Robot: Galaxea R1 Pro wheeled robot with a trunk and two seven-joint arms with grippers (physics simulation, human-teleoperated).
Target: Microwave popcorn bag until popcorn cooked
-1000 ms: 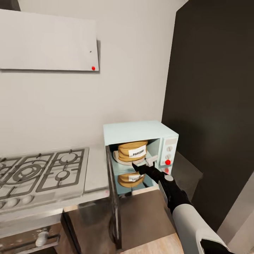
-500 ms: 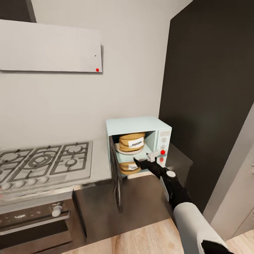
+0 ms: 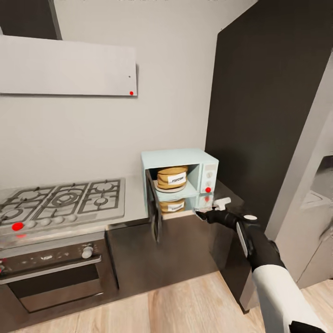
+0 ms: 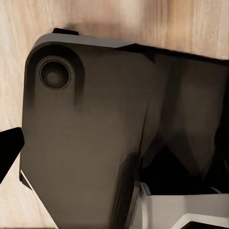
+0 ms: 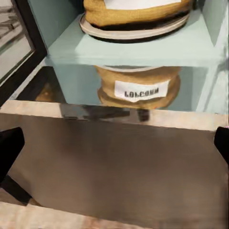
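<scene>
Lower right of the head view: right gripper [image 3: 213, 209] extended toward the glossy countertop [image 3: 231, 200], just in front of the microwave opening, empty, fingers spread with nothing between them. Right wrist view confirms: dark fingertips [image 5: 9, 148] at both frame edges, wide apart, brown cabinet front between. Left gripper: cannot tell from the left wrist view, which gives a dark rounded body over wood flooring.

Centre of the head view: microwave [image 3: 180, 158], pale mint-blue, door [image 3: 153, 210] swung open toward the camera and edge-on. White side panel with two round knobs and a red marker below them.

Inside the cavity: popcorn bag [image 3: 172, 176], resting on a pale round turntable plate [image 3: 171, 188]. Mirror image of the bag visible in the worktop just below.

Handling, judged: light paper sack, soft-walled, easily crushed or tipped; moderate friction. Best hold at the rolled-down rim or across the stiffer upper folds, with light pressure. No further grasp apparently needed; door closure likely next.

Writing: white label on the bag, too blurred here to read letter by letter; reflected copy reversed in the right wrist view.

Upper left, farthest: flat white hood [image 3: 69, 67] with a red dot; steel gas hob [image 3: 60, 203] mid-left.
</scene>
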